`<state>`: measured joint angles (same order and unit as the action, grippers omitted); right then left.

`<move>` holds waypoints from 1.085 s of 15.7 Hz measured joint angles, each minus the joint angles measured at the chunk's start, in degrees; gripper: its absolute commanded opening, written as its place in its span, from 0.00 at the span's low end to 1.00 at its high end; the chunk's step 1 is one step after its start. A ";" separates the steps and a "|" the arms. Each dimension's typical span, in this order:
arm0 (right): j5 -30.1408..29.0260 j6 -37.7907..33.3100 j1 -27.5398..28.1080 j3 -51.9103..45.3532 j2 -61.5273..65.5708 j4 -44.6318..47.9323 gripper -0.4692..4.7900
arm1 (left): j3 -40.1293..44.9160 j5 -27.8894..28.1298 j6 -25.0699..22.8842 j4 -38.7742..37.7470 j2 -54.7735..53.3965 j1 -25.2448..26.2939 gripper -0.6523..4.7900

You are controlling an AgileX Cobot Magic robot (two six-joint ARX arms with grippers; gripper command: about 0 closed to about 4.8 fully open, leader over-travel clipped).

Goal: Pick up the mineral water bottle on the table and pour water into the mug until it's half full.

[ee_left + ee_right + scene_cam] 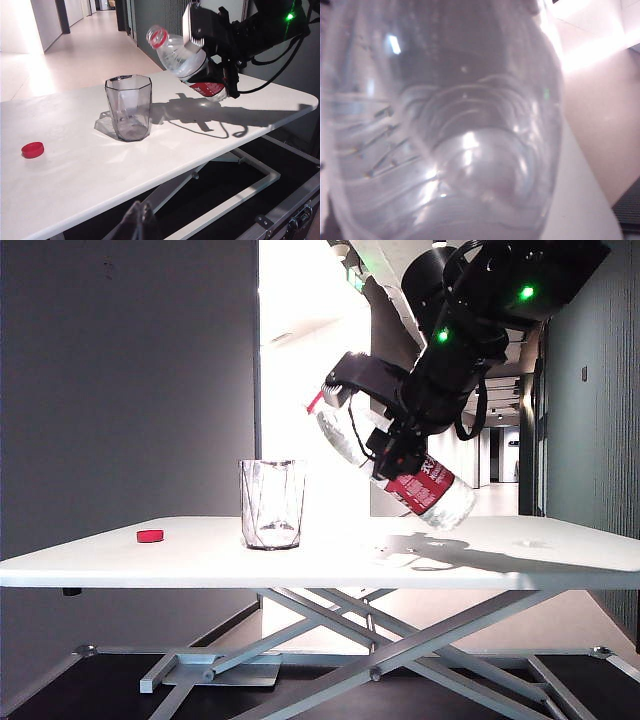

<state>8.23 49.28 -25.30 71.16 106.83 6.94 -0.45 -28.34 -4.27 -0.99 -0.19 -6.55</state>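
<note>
the right gripper (pixel 392 440) is clamped across the middle of the mineral water bottle (pixel 345 435), holding it in the air, tilted with its open red-ringed neck toward the mug (pixel 272 504) and higher than its base. from the side, the exterior view shows the neck up and to the right of the mug's rim, not yet over it. the right wrist view shows something neither other camera can — the bottle (pixel 445 125) pressed right against the lens, its ribbed clear wall and the water (pixel 470 170) inside filling nearly everything, with only a sliver of table (pixel 585 200) at one edge.

the left wrist view gives the layout from an angle: the bottle (pixel 182 57) and the right gripper (pixel 212 60) hang beyond the mug (pixel 128 107), which stands upright on the table (pixel 75 175) and looks empty. a red cap (pixel 32 149) lies on the table well apart from the mug, on the side away from the bottle.

the left gripper (pixel 139 222) shows only as a dark tip at the frame's edge — it is shut, holding nothing.
</note>
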 measured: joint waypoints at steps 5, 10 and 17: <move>2.27 3.17 -0.98 0.00 2.01 0.24 0.49 | 0.00 0.00 0.00 -0.11 0.00 0.00 0.11; 5.97 7.74 -1.49 2.10 3.93 2.43 0.49 | 0.00 0.02 -0.02 -0.11 0.00 0.00 0.11; 10.93 18.27 -3.45 5.92 6.97 2.91 0.49 | 0.00 0.00 -0.20 -0.09 0.00 0.00 0.11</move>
<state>19.16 67.55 -28.75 77.08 113.80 9.85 -0.45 -28.34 -4.47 -1.08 -0.19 -6.55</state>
